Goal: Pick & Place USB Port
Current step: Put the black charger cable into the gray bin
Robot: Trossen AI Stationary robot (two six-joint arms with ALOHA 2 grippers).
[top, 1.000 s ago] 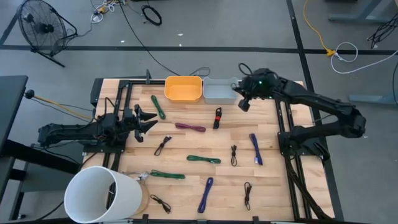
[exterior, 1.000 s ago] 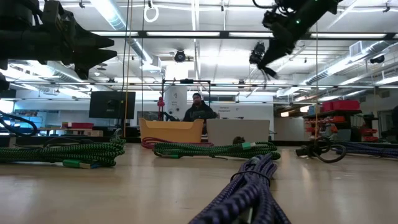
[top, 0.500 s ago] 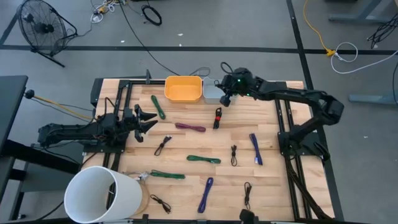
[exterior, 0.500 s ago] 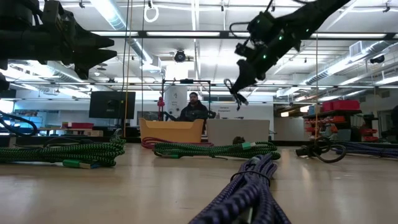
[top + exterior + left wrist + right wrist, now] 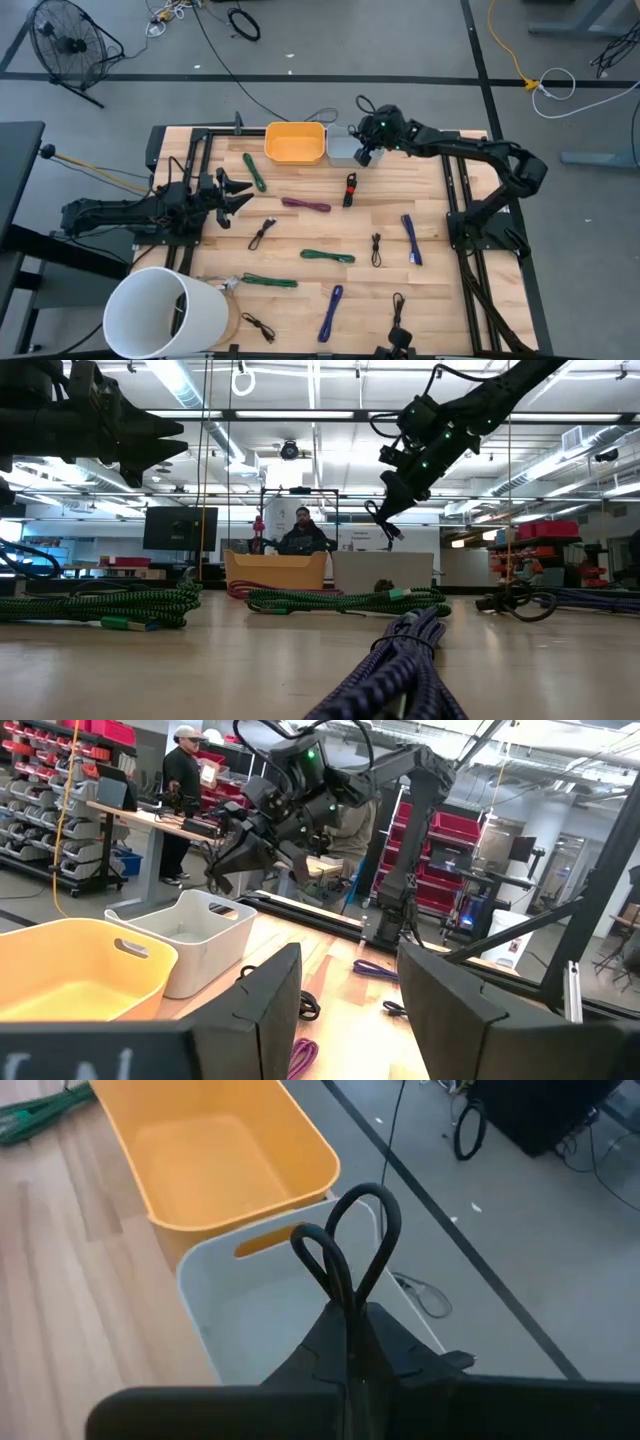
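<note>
The right gripper [image 5: 366, 150], jaws clamped together on a thin black looped cable [image 5: 345, 1245], hangs directly above the pale grey plastic bin [image 5: 346, 150] at the far edge of the wooden slat table [image 5: 430, 290]. In the right wrist view the cable's loops stand out beyond the fingertips with the grey bin's open mouth straight behind them, and the orange plastic bin [image 5: 295, 143] touches it on the side towards the left arm; the drop, by this reading, lies straight down rather than sideways. The low view shows the gripper well above the bin's rim with the cable's tail dangling beneath. The cable's long axis runs on out from the fingers, roughly towards the table's far edge. The right arm is plainly the nearer one: the left gripper [image 5: 235, 192] waits with fingers spread apart near the table's left side, well apart from both bins. Other bundled cables, green, purple and black, lie scattered across the table. No brand, label or writing on the bins or cable can be read
</note>
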